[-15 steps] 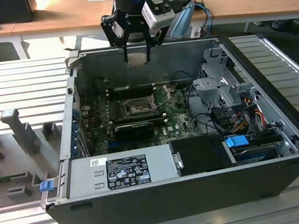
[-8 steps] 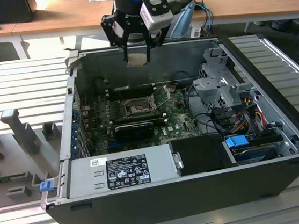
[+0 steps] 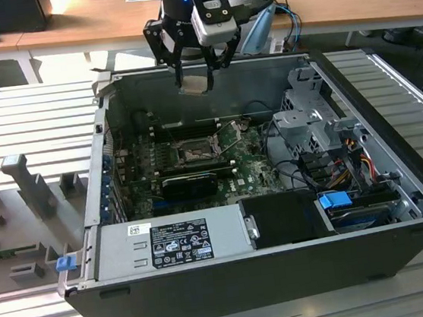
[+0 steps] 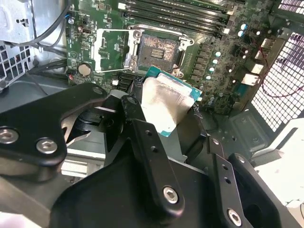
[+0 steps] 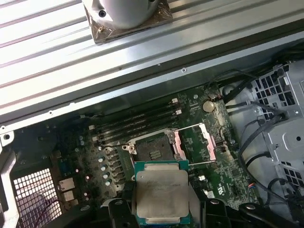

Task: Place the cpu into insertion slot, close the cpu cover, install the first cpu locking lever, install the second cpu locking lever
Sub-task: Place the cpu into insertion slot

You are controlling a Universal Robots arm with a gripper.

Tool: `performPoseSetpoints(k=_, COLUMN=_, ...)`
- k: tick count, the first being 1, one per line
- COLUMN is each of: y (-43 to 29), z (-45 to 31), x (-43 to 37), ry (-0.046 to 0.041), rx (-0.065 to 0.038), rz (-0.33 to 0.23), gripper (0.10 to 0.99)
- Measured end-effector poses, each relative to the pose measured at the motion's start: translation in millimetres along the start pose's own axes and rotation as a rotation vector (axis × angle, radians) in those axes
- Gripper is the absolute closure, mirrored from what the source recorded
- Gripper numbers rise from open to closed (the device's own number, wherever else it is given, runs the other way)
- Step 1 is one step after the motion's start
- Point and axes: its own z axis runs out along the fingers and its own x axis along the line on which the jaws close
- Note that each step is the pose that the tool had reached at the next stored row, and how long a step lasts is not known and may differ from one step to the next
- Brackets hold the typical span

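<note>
Black two-finger gripper [image 3: 194, 76] is clamping the cpu [image 4: 164, 104], a small flat square chip with a dull silver-grey metal top and green edge. It's holding it by two opposite sides, roughly level between the fingers [image 4: 142, 137]. Gripper is hovering above the open dark-grey metal computer case [image 3: 286, 272], well clear of the green motherboard [image 4: 218, 52] below it. Beneath and slightly ahead of the chip, the insertion slot [image 5: 154, 149], a square black socket with a dark pin field, is sitting bare. The cpu cover [image 5: 197, 142], a thin square metal frame plate with a window, is lying flipped open just beside the slot. My read: chip is in hand but not seated. Placing, cover closing and both lever latches are all outstanding.
</note>
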Motion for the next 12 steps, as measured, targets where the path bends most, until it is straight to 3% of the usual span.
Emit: performPoseSetpoints(k=12, y=-0.2, z=0.5, x=0.3, ry=-0.0098, rx=-0.002, rz=0.115, gripper=0.553)
